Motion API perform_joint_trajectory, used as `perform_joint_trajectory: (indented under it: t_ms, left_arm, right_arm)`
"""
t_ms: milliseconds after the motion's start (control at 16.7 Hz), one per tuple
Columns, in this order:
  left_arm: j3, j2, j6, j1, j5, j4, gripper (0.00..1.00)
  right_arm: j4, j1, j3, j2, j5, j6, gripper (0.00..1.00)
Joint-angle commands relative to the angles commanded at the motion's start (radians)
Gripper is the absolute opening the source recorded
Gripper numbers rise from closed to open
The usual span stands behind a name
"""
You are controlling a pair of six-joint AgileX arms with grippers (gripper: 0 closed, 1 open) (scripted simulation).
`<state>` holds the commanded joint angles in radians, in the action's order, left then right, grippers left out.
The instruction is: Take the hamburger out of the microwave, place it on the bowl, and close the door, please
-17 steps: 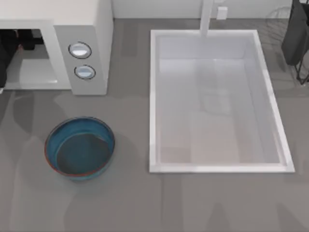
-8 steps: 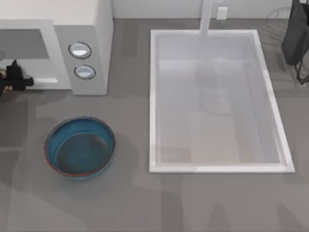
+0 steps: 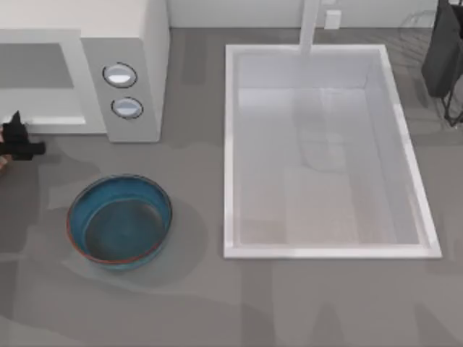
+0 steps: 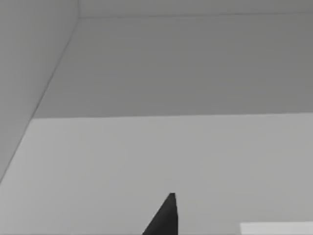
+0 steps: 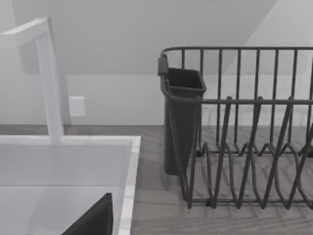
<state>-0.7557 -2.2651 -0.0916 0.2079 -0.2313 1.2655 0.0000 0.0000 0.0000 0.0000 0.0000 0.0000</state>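
Hamburger hard to place: just a pale, orange-tinged sliver at the top view's left edge, touching the frame beside the left gripper (image 3: 18, 142), cut off and too small to name with any certainty. Nearest the front of the grey table (image 3: 195, 303), on its left half, the bowl (image 3: 168, 217): upright, blue-teal with a thin reddish rim, only its own dark inside on show. Behind the bowl and further left, the left gripper, a small black shape low over the table just in front of the microwave (image 3: 130, 43), well apart from the bowl; arm cut off by the frame, grip state impossible to tell. From the left wrist, plain grey surfaces meeting at a corner above a paler floor, with one dark tip of that gripper poking in at the edge. Further back, the microwave itself, white, grey cavity open toward the front and cropped at the left, two round knobs (image 3: 120, 74) on its side panel. To the right, a large white sink (image 3: 230, 144), basin pale and bare. Farthest back, a white faucet (image 3: 309, 29) and, at the right rear corner, a dark wire dish rack (image 5: 244, 147) with a dark utensil cup (image 5: 183, 122) hooked on its end. Right gripper (image 5: 93, 221) out of the top view, a dark wedge in its own wrist view, grip state not to be told.
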Motion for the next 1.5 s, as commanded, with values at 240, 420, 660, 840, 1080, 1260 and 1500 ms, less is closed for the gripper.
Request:
perform_joint_trajectory:
  t_ms: [240,420,660,840,1080,1260,1500]
  left_arm:
    - [-0.006,0.014,-0.002,-0.006,0.003,-0.018,0.00]
    - [-0.009,0.110,-0.002,-0.006,0.004,-0.116,0.00]
    - [-0.018,0.291,-0.003,-0.005,0.006,-0.314,0.00]
    - [-0.024,0.381,-0.003,-0.005,0.007,-0.405,0.00]
    - [-0.024,0.391,-0.003,-0.005,0.008,-0.415,0.00]
    - [-0.029,0.387,0.004,-0.011,0.011,-0.422,0.00]
    - [-0.121,0.373,0.146,-0.085,0.054,-0.564,0.00]
  right_arm:
    - [0.000,0.000,0.000,0.000,0.000,0.000,1.00]
    - [0.000,0.000,0.000,0.000,0.000,0.000,1.00]
    - [0.000,0.000,0.000,0.000,0.000,0.000,1.00]
    - [0.000,0.000,0.000,0.000,0.000,0.000,1.00]
    - [0.000,0.000,0.000,0.000,0.000,0.000,1.00]
    - [0.000,0.000,0.000,0.000,0.000,0.000,1.00]
    - [0.000,0.000,0.000,0.000,0.000,0.000,1.00]
